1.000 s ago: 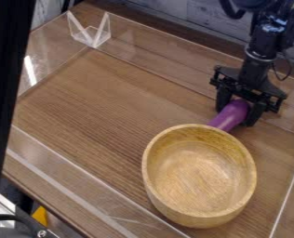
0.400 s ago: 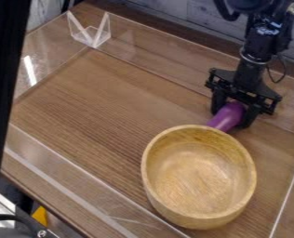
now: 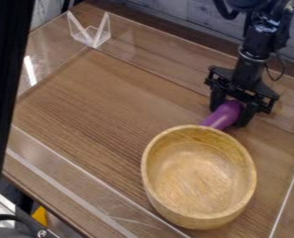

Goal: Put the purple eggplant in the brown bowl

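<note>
The purple eggplant (image 3: 223,116) hangs tilted just behind the far rim of the brown bowl (image 3: 199,174), its lower end showing below the fingers. My black gripper (image 3: 240,101) comes down from the upper right and is shut on the eggplant's upper end, which hides the stem. The wide light-brown wooden bowl sits on the table at front right and holds nothing.
The wooden table top (image 3: 100,102) is ringed by low clear plastic walls. A clear plastic stand (image 3: 90,30) sits at the back left. A dark post (image 3: 3,102) runs down the left edge of the view.
The gripper has risen slightly and drifted a little left, carrying the eggplant with it. The bowl has not moved.
</note>
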### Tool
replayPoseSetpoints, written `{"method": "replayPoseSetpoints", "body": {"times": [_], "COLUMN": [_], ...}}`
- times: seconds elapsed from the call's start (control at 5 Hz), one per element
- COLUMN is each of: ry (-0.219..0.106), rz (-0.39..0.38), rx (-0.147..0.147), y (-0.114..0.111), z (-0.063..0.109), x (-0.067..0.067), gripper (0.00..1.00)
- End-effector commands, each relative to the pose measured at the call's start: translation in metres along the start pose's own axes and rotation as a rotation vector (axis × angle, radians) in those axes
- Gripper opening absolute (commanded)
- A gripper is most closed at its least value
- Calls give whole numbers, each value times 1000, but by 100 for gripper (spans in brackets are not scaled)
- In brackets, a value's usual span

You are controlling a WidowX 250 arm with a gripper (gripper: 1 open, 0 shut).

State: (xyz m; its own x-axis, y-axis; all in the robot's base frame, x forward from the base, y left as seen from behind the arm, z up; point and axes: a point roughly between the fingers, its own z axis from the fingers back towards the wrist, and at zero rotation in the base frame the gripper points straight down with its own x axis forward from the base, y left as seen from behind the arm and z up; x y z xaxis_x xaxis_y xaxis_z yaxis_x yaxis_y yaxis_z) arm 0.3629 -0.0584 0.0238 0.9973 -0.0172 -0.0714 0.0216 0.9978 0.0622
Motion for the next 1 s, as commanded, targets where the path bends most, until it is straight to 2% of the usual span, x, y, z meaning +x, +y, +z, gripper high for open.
{"method": "replayPoseSetpoints", "body": {"times": [0.0, 0.2, 0.4, 0.8], "ry": [-46, -39, -35, -30], "rz": [47, 89, 32, 1], "rx": [-17, -24, -23, -24], "y": [3, 2, 1, -14], "z": [11, 8, 5, 11], "x": [10, 11, 8, 7], "gripper": [0, 0, 0, 0]}}
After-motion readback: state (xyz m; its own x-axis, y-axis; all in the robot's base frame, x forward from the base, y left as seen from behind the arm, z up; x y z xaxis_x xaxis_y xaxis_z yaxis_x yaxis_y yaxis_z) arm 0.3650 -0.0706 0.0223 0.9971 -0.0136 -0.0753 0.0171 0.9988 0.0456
